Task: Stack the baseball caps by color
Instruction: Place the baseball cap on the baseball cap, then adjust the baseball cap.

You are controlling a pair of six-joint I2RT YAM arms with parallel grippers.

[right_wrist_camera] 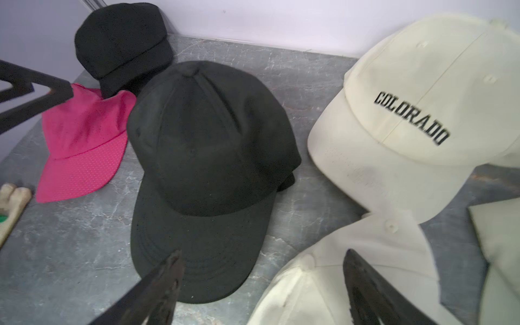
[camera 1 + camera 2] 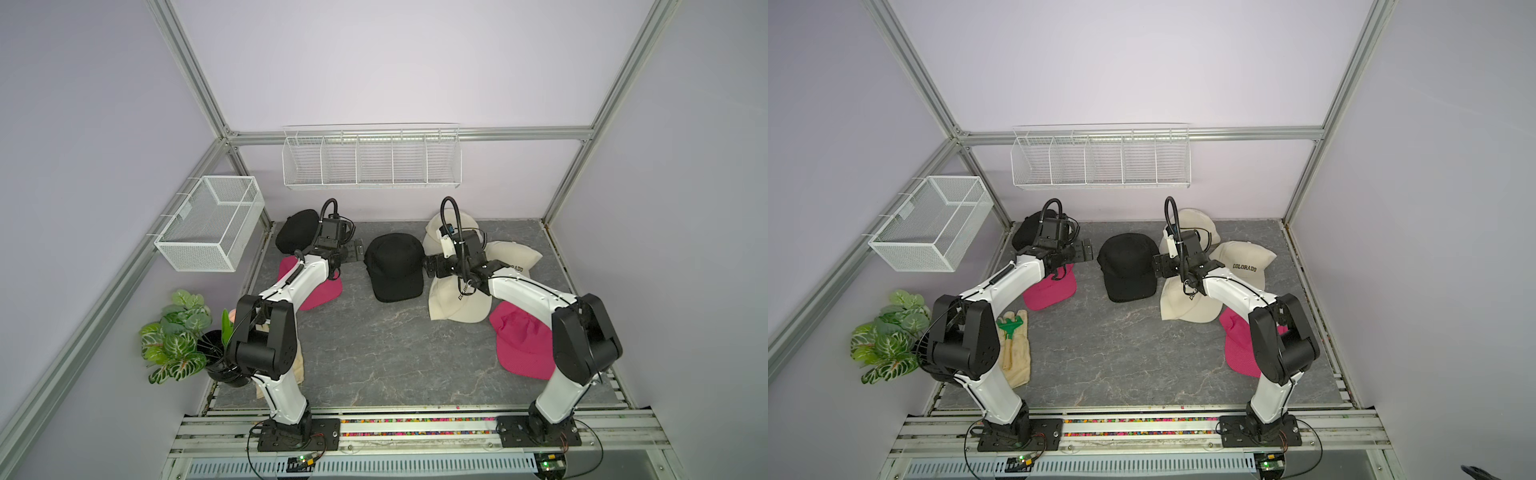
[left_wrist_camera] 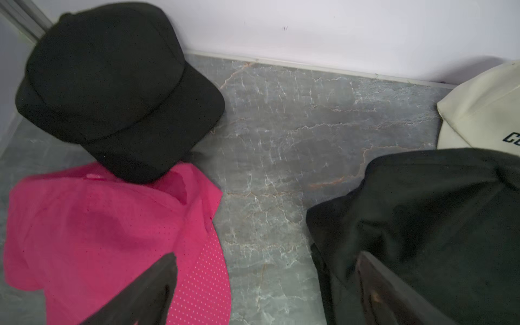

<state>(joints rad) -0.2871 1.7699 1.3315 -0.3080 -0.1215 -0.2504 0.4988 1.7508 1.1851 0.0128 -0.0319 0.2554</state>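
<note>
A black cap [image 2: 395, 266] [image 2: 1128, 266] sits at mid-table between my two grippers. The left gripper [image 2: 353, 251] [image 3: 267, 259] hangs open just left of it, holding nothing. On its right the right gripper [image 2: 430, 266] [image 1: 263, 253] is open too, one finger over the black brim [image 1: 202, 264], the other over a cream cap [image 1: 323, 281]. Another black cap [image 2: 297, 235] [image 3: 112, 84] rests in the back left corner, overlapping a pink cap [image 2: 320, 291] [image 3: 98, 225]. Three cream caps [image 2: 515, 259] [image 1: 408, 112] lie clustered at right. A second pink cap [image 2: 523, 345] lies under the right arm.
A beige glove with a green garden fork on it lies by the left arm's base. A potted plant [image 2: 178, 332] stands at the left edge. A wire basket [image 2: 212, 224] and a wire rack [image 2: 372, 158] hang on the walls. The back wall is close behind the caps.
</note>
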